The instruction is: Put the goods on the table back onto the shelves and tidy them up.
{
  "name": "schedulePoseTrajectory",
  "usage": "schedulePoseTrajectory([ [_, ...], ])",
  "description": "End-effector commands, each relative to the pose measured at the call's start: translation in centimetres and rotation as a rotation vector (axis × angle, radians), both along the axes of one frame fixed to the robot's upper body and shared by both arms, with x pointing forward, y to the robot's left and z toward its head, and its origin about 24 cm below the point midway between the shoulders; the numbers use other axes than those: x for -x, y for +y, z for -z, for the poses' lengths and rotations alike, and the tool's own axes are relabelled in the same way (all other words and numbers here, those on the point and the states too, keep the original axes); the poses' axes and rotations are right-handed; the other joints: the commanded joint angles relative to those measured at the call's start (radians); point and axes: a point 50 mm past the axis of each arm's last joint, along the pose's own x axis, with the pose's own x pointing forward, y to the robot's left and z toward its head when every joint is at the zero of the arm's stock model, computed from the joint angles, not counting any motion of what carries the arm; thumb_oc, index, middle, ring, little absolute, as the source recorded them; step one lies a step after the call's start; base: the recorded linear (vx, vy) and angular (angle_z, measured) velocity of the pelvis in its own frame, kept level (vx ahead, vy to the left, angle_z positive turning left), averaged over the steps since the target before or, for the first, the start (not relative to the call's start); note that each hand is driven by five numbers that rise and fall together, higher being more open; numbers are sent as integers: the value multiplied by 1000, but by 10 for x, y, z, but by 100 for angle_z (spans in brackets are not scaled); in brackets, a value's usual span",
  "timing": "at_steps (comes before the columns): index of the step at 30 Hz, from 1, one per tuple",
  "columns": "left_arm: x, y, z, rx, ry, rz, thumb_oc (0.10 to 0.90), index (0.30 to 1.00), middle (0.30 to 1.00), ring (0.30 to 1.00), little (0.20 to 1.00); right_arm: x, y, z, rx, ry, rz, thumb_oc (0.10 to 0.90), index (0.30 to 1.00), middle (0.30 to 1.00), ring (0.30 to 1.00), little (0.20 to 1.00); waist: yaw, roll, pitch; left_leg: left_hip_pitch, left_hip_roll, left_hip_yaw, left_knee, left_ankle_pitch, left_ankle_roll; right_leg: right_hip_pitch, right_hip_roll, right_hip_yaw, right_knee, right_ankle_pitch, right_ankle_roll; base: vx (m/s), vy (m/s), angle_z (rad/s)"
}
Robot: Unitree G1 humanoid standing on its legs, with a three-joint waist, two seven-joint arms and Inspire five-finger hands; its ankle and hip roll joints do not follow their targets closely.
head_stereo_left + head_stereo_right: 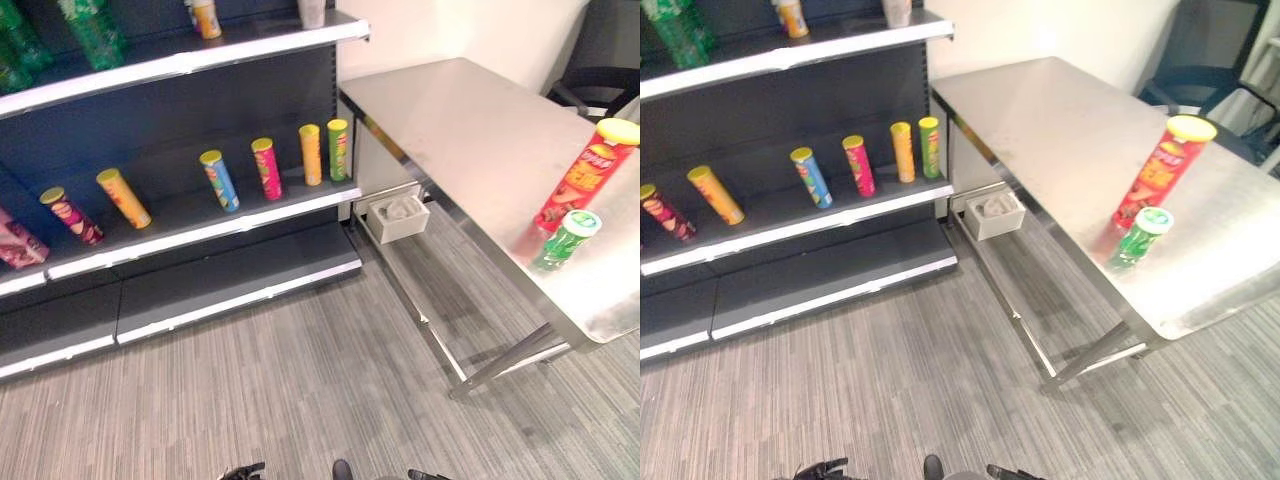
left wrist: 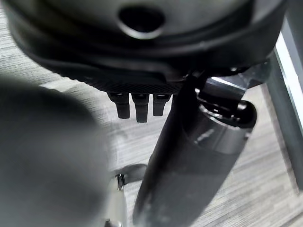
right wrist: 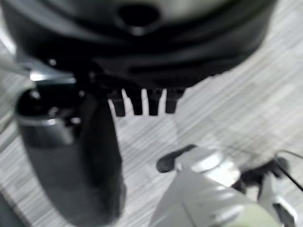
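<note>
Grey striped carpet (image 1: 300,390) runs beneath a dark shelf unit (image 1: 180,230) and, just beside its end, a steel table (image 1: 480,140). On the unit's middle shelf six chip cans stand in a row, counted from the table: green (image 1: 338,150), orange (image 1: 311,154), pink (image 1: 267,168), blue (image 1: 219,180), yellow (image 1: 123,197) and maroon (image 1: 71,215). Pink packets (image 1: 15,245) sit at the far end of that shelf, green bottles (image 1: 90,30) on the shelf above. On the table's near end, well apart from the shelves, a tall red can (image 1: 585,175) stands upright with a short green can (image 1: 566,239) just beside it. A small white bin (image 1: 397,217) stands under the table's edge nearest the unit. Both hands hang over the carpet, the left hand (image 2: 137,106) and right hand (image 3: 142,101) each with fingers relaxed, grasping nothing.
</note>
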Motion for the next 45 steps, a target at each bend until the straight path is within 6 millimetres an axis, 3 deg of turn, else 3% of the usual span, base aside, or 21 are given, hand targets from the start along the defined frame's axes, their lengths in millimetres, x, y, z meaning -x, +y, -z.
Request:
schedulePoseTrajectory([
  [1,-31,5,-9,-30,-118,27,800,900,900,900,900,21,-11,1,68,86,-9,800,900,900,900,900,38,-78,-6,-37,-79,114,-66,111,188,1,-79,127,83,-18,150,223,-83,-56],
  [4,-30,4,-9,-10,-128,-38,800,900,900,900,900,19,-9,1,61,75,-17,800,900,900,900,900,73,-87,-1,-106,-80,57,-226,74,223,47,-109,152,65,-28,173,313,38,-86],
  [5,-26,0,-7,1,-118,-50,800,900,900,900,900,16,-9,0,62,62,-28,800,900,900,900,900,89,-69,-4,-112,-89,-28,-497,95,223,63,-108,179,52,-50,188,351,118,-53],
  [6,-23,0,-6,9,-114,-70,800,900,900,900,900,15,-8,0,63,65,-40,800,900,900,900,900,109,-60,-2,-133,-96,-102,-584,136,211,81,-100,207,44,-58,190,349,116,-67],
  [7,-24,0,-6,9,-114,-70,800,900,900,900,900,14,-8,0,63,65,-40,800,900,900,900,900,109,-60,-4,-133,-96,-102,-589,139,210,79,-100,208,44,-57,190,285,28,-86],
  [9,-24,1,-7,17,-131,-164,800,900,900,900,900,18,-3,3,45,99,-52,800,900,900,900,900,146,-55,2,-196,-76,-250,-699,218,176,126,-99,285,34,-77,195,411,-10,-87],
  [11,-23,2,-6,25,-128,-196,800,900,900,900,900,21,-1,4,32,107,-42,800,900,900,900,900,142,-47,-1,-174,-66,-230,-719,206,177,138,-97,319,43,-91,201,346,40,-141],
  [14,-24,6,-8,26,-140,-217,800,900,900,900,900,30,-2,4,16,126,12,800,900,900,900,900,135,-35,-29,-131,-83,-153,-715,185,186,147,-171,352,27,-95,229,411,186,-98],
  [16,-28,4,-8,24,-147,-185,800,900,900,900,900,29,-2,4,14,123,12,800,900,900,900,900,128,-32,-37,-123,-86,-128,-725,183,190,131,-184,367,33,-87,239,299,190,-96],
  [19,-43,0,-13,4,-179,-36,800,900,900,900,900,14,-5,1,21,86,-8,800,900,900,900,900,93,-27,-44,-70,-111,-28,-758,156,218,79,-227,447,60,-49,280,292,243,-98],
  [23,-59,-3,-18,0,-219,29,800,900,900,900,900,-12,-10,-5,47,-4,-22,800,900,900,900,900,44,-18,-9,-16,-125,79,-777,108,248,-13,-221,519,178,33,312,131,156,-83],
  [24,-63,-4,-19,0,-230,45,800,900,900,900,900,-17,-10,-6,47,-20,-21,800,900,900,900,900,34,-16,1,-5,-121,116,-782,99,252,-43,-219,515,207,60,318,42,143,-83],
  [26,-69,-6,-22,-6,-244,94,800,900,900,900,900,-21,-11,-7,41,-34,5,800,900,900,900,900,21,-6,15,10,-107,187,-786,81,253,-94,-243,416,243,89,298,84,151,-153],
  [27,-71,-7,-22,-3,-243,115,800,900,900,900,900,-16,-13,-7,49,-26,19,800,900,900,900,900,29,-2,7,17,-100,237,-786,72,247,-103,-291,254,241,88,288,138,156,-187],
  [29,-69,-7,-22,-2,-237,119,800,900,900,900,900,-6,-13,-5,43,-4,48,800,900,900,900,900,29,-13,-11,37,-107,275,-786,36,241,-86,-301,150,207,69,302,161,115,-113],
  [30,-69,-7,-22,-2,-236,120,800,900,900,900,900,-6,-13,-4,43,-3,48,800,900,900,900,900,29,-13,-11,39,-108,274,-786,34,242,-84,-302,149,206,68,303,121,38,-73],
  [35,-65,-10,-19,17,-205,154,800,900,900,900,900,14,-7,1,8,47,104,800,900,900,900,900,18,-12,-16,74,-93,321,-786,-5,236,-173,-184,72,143,2,316,107,-31,-58],
  [37,-67,-19,-19,30,-200,195,800,900,900,900,900,22,-4,3,-7,71,117,800,900,900,900,900,-14,-5,-1,121,-101,304,-786,-37,231,-241,-134,66,62,46,320,295,-38,-22],
  [40,-72,-29,-20,43,-214,247,800,900,900,900,900,30,-3,4,-10,99,114,800,900,900,900,900,-38,-5,18,161,-111,274,-786,-54,225,-291,-112,109,37,88,327,181,-80,40],
  [42,-73,-32,-20,51,-213,260,800,900,900,900,900,38,-4,4,-14,126,125,800,900,900,900,900,-32,-19,19,178,-122,252,-786,-37,224,-274,-120,127,38,111,308,128,-223,50],
  [45,-64,-25,-17,50,-186,189,800,900,900,900,900,47,-5,4,-11,162,119,800,900,900,900,900,1,-15,-6,231,-91,202,-779,-3,205,-236,-100,116,97,64,265,197,-252,10],
])
